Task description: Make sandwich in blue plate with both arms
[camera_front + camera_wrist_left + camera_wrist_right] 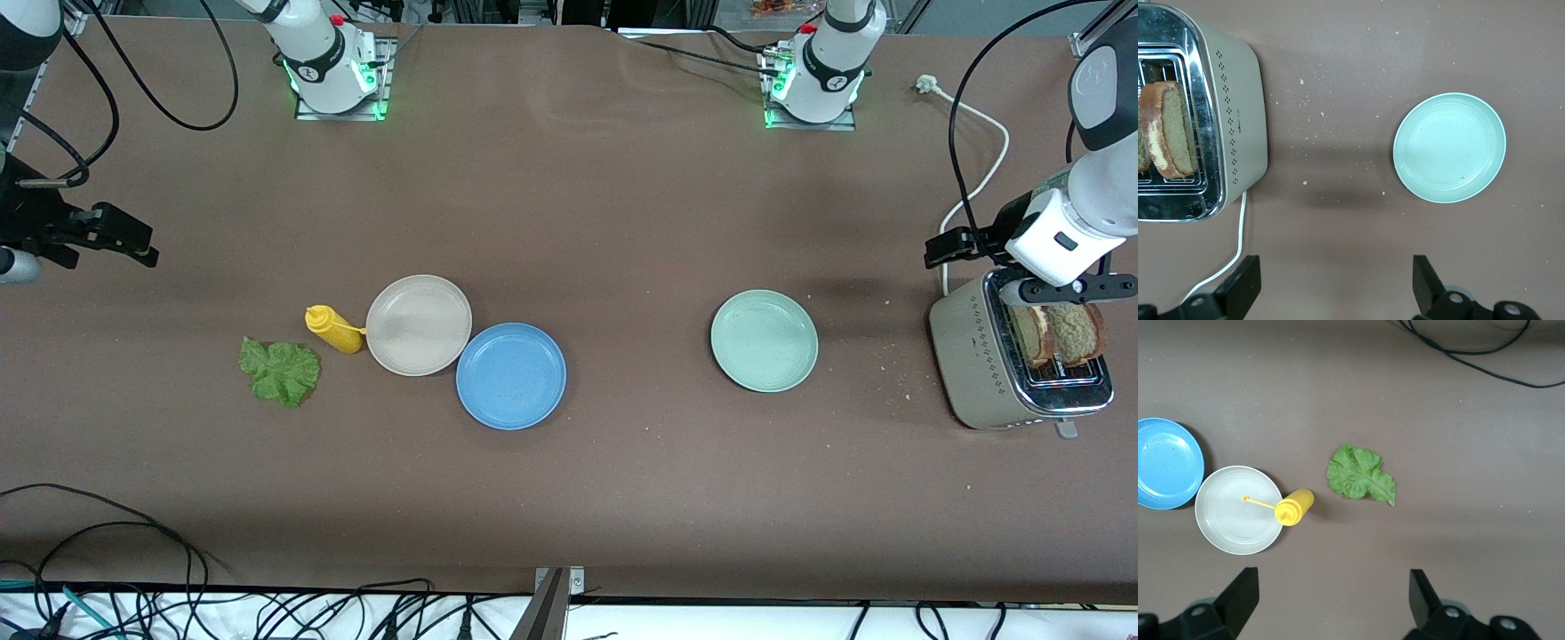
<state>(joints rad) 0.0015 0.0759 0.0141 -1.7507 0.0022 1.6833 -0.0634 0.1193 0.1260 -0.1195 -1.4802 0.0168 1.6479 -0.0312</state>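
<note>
a brown table with the blue plate bare, touching a beige plate. a lettuce leaf lies toward the right arm's end, beside a yellow bottle. two bread slices stand in a toaster (left arm's end), a mint plate nearby. the left gripper hangs spread wide between toaster and mint plate; the right gripper, also spread wide, waits near the lettuce.

Bare blue plate touching beige plate
</note>
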